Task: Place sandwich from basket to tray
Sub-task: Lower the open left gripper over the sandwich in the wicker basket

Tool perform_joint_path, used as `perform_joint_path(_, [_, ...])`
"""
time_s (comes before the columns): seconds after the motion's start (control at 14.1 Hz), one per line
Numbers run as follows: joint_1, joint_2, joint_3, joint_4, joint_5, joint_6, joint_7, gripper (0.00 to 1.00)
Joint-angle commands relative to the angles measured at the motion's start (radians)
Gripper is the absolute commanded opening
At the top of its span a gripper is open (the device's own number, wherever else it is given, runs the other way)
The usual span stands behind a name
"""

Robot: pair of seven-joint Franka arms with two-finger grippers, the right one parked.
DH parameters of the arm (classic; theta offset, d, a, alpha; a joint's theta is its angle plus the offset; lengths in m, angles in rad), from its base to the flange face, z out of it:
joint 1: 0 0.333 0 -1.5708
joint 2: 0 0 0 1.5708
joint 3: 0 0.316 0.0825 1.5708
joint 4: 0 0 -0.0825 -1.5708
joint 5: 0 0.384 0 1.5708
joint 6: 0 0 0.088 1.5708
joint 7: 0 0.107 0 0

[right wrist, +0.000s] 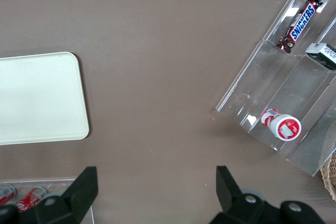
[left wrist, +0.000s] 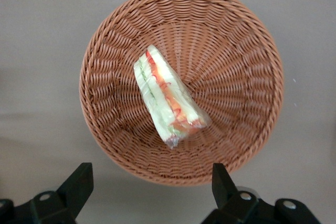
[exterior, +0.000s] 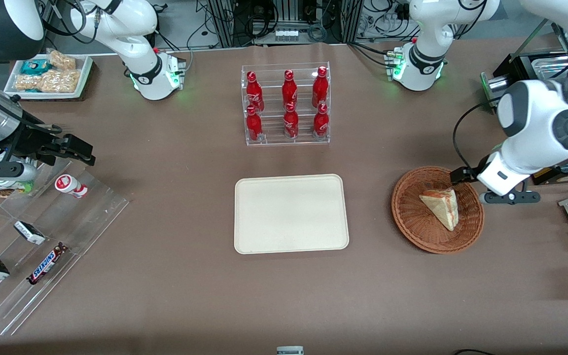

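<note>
1. In the front view you see the whole table: the cream tray (exterior: 291, 213) lies at the middle, and the wicker basket (exterior: 412, 217) sits beside it toward the working arm's end, with a strip of brown tabletop between the two.
2. That same view shows you the sandwich (exterior: 442, 206) lying in the basket, and the left arm's wrist hanging above the basket's rim on the side farther from the tray. You can see the gripper's fingers there; they stick out from under the arm's own body.
3. The left wrist view gives you a closer look: the gripper (left wrist: 152, 184) with its two dark fingers (left wrist: 77, 184) spread wide apart and holding nothing.
4. From the wrist you also see the sandwich's cut side, with red and light green layers under clear wrap (left wrist: 169, 98), which the front view shows only as a pale wedge.
5. Relative to the basket (left wrist: 247, 66), the gripper hovers over the rim, well above the weave; the sandwich rests near the basket's centre, apart from both fingertips.
6. The right wrist view shows a corner of the tray (right wrist: 42, 98) and a clear acrylic shelf (right wrist: 252, 98) holding a Snickers bar (right wrist: 299, 22).
</note>
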Motion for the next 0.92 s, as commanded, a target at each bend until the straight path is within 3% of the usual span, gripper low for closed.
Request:
perform_joint_path(0.0, [0.001, -0.011, -0.003, -0.069, 0.018, 0.104, -0.229, 1.00])
perform_joint_path(0.35, [-0.010, 0.088, -0.006, -0.152, 0.021, 0.391, -0.830, 1.00])
perform_joint_path(0.57, [-0.010, 0.146, -0.008, -0.145, 0.019, 0.431, -0.858, 1.00])
perform_joint_path(0.64, [-0.010, 0.156, -0.008, -0.141, 0.019, 0.431, -0.860, 0.96])
perform_joint_path(0.71, [-0.010, 0.156, -0.009, -0.141, 0.019, 0.425, -0.862, 0.75])
perform_joint_path(0.85, [-0.013, 0.144, -0.014, -0.141, 0.019, 0.387, -0.845, 0.23])
